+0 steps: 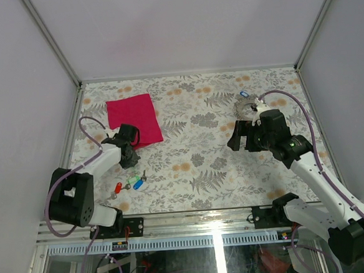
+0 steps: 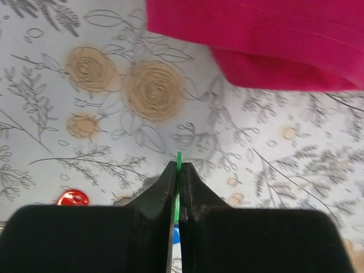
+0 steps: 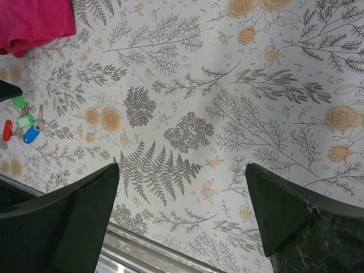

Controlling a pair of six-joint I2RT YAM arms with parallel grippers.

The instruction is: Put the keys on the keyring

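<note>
The left gripper [image 2: 178, 173] fills the bottom of the view. Its two black fingers [image 2: 162, 193] are pressed together at six o'clock on a thin green tag [image 2: 178, 157], seen edge-on, whose tip sticks out past the fingertips toward twelve. At eight o'clock a round red key head [image 2: 73, 198] lies on the flower-printed table [image 2: 296, 170], its lower edge cut off by the gripper's black body. From twelve to two o'clock a magenta cloth [image 2: 256, 34] covers the top of the view, its folded lower edge resting on the table well apart from the fingertips.
</note>
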